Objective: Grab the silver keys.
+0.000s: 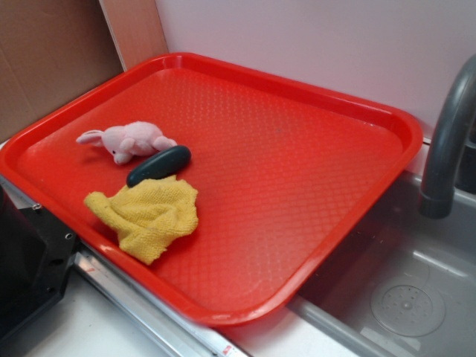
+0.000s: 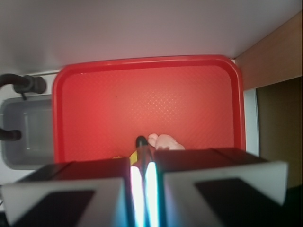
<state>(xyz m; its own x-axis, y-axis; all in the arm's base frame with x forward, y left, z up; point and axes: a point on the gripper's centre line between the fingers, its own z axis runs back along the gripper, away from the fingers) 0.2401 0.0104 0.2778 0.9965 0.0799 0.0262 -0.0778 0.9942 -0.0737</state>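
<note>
The silver keys do not show on the tray in either view. My gripper [image 2: 143, 163] appears only in the wrist view, high above the red tray [image 2: 142, 94]. Its two jaws stand almost together, with a thin bright slit and the silver keys gripped between them. Straight below the slit lie the tip of a dark green oval object [image 2: 141, 141] and a sliver of yellow cloth [image 2: 134, 157]. A pink plush toy [image 2: 163, 142] lies just to their right. In the exterior view the plush toy [image 1: 128, 140], the dark oval object [image 1: 159, 165] and the crumpled cloth [image 1: 147, 214] sit together at the left of the tray [image 1: 297, 186].
A grey sink basin [image 1: 401, 290] with a dark faucet [image 1: 446, 141] adjoins the tray on the right. A black robot part [image 1: 26, 253] stands at the lower left. Cardboard [image 1: 52, 52] and a white wall rise behind the tray.
</note>
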